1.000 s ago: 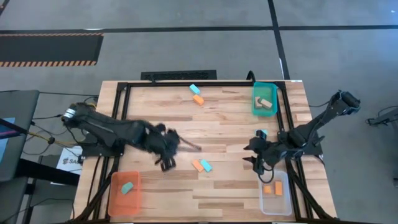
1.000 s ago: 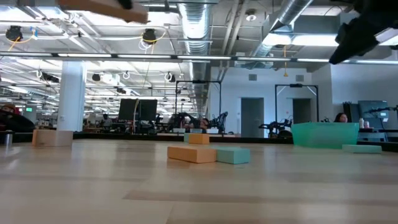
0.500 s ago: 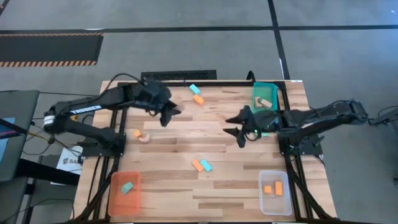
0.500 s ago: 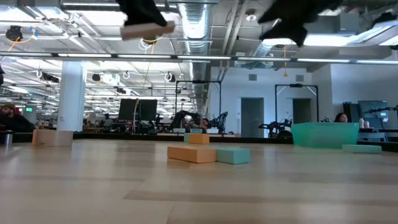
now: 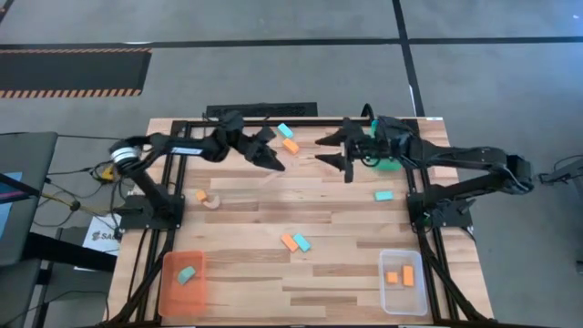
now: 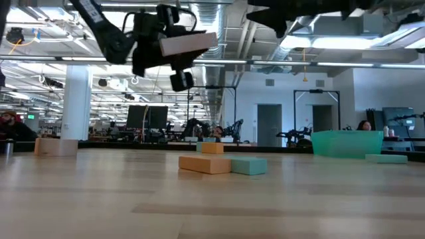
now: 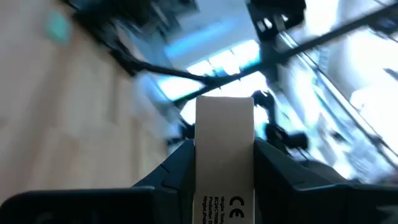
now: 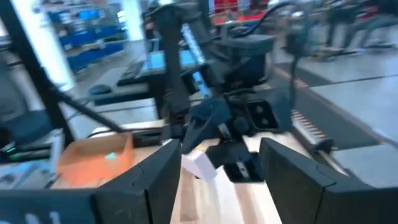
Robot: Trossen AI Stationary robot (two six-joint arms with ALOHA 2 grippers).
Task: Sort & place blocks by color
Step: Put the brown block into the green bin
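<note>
My left gripper (image 5: 272, 161) hangs over the table's far middle, shut on a tan wood block (image 6: 188, 44), which also fills the left wrist view (image 7: 224, 140). My right gripper (image 5: 331, 153) is open and empty, in the air facing the left one (image 8: 221, 180). Loose blocks lie flat on the table. A teal (image 5: 284, 130) and an orange one (image 5: 291, 145) are at the far edge. An orange (image 5: 289, 241) and teal pair (image 5: 301, 242) sit in the middle. There is also a teal one (image 5: 383, 195), an orange one (image 5: 201, 195) and a tan arch piece (image 5: 212, 200). My left gripper pinches the tan block by its two long sides (image 7: 200, 162) between both fingers (image 7: 171, 171). The fingers lie along the block, and its free end (image 6: 207, 40) sticks out past the fingertips. It is lifted clear, high above the table and nearly level.
An orange tray (image 5: 169, 290) at the near left holds a teal block. A clear tray (image 5: 390, 296) at the near right holds two orange blocks. The teal tray (image 5: 387, 164) at the far right is mostly hidden under my right arm. A black frame edges the table.
My left gripper has swung from the table's middle toward the far edge and to the right, carrying the tan block up high. My right gripper has moved from beside the clear tray toward the far edge and then left, over the teal tray, staying open.
</note>
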